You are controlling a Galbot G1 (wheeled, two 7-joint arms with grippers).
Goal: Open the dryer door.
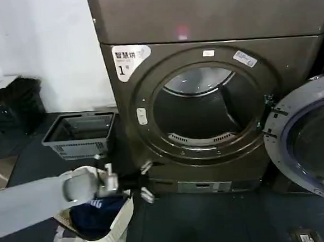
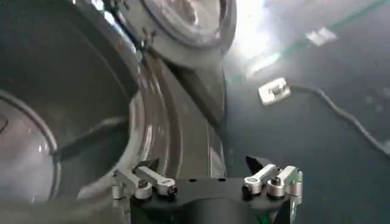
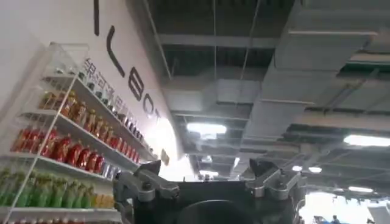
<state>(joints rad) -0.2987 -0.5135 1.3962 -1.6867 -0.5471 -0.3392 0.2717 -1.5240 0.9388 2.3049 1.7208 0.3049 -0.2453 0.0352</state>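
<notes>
Dryer [image 1: 210, 22], front-loading, round opening exposed: dryer door [image 1: 312, 137] already swung wide on its right-hand hinge, well right of the left claw [image 1: 146, 182], which hangs fingers apart, empty, below the opening's lower left; right claw [image 3: 210, 185] apart, aimed ceilingward.

The dryer door [image 1: 312, 140], swung wide, is cut off by the head view's right edge, so its far rim is out of sight. The dryer [image 1: 214, 66] loses its top there too. Fingertips of the right gripper [image 3: 210, 182] are in view.
</notes>
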